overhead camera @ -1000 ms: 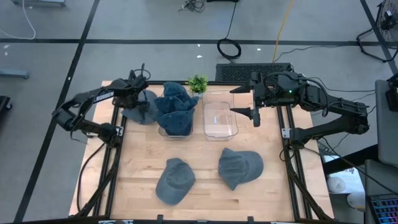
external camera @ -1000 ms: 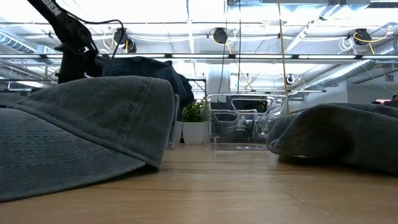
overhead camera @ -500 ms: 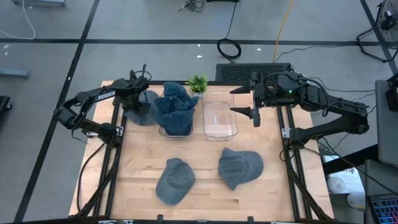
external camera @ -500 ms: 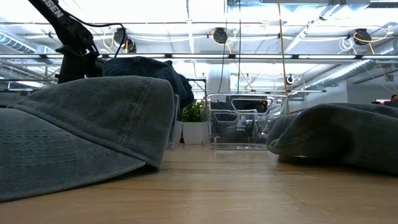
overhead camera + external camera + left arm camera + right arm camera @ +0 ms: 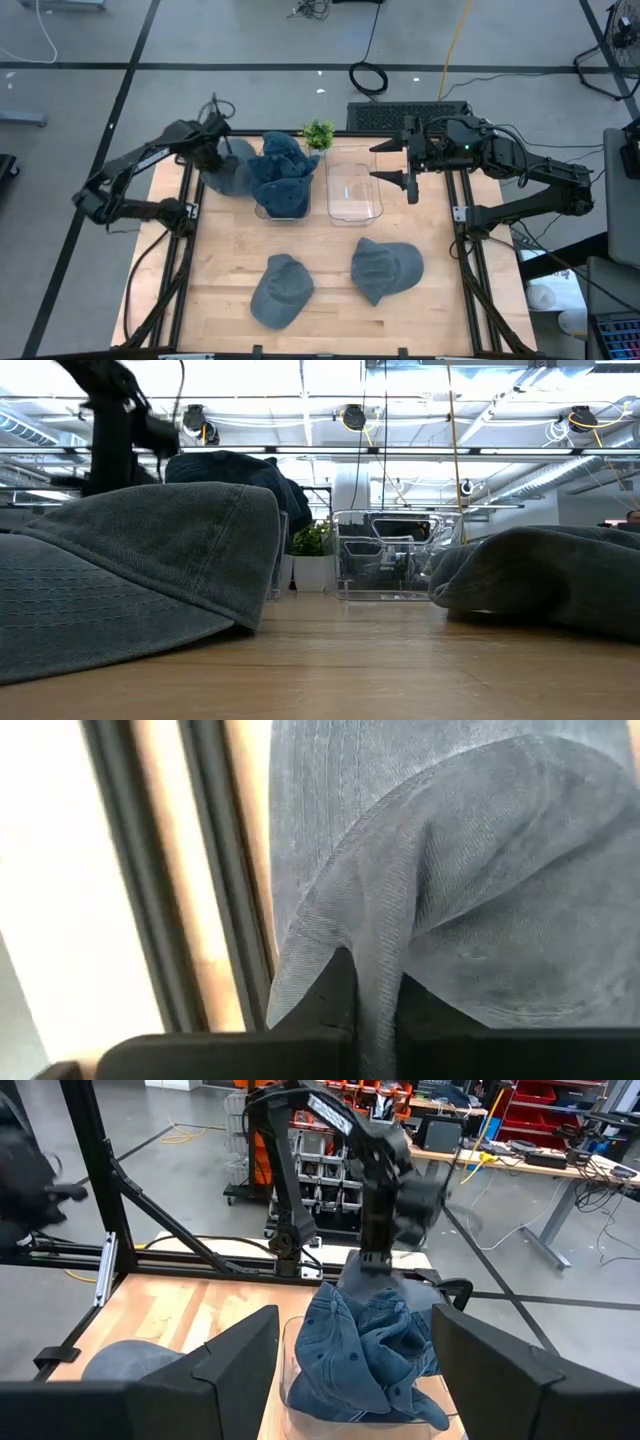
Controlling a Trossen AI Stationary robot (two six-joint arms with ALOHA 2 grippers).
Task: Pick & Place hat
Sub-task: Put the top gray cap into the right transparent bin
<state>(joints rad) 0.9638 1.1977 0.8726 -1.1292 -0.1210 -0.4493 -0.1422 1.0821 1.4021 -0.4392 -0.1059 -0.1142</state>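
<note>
1. Gripping a fold of blue-grey hat (image 5: pixel 228 172) fabric, the left gripper (image 5: pixel 222 150) sits at the far left of the table (image 5: pixel 330 290), just beside the left bin; the left wrist view shows its fingers (image 5: pixel 335 990) pinched tight on the denim ridge.
2. That held hat lies against the outer side of the left clear bin (image 5: pixel 283 205), which is piled with more blue hats (image 5: pixel 282 170).
3. The right gripper (image 5: pixel 400 165) hangs over the far right edge of the table, beside the empty clear bin (image 5: pixel 356 192). Its fingers (image 5: pixel 240 1355) stand apart, with nothing between them.
4. Two further hats rest on the near half of the table: one near the middle-left (image 5: pixel 281 290), one to its right (image 5: pixel 386 268), apart from each other.
5. A small green plant (image 5: pixel 318 133) stands at the far edge between the two bins.
6. In the low view, the two near hats (image 5: pixel 130 575) (image 5: pixel 545 585) fill the foreground, with the bins and plant behind.
</note>
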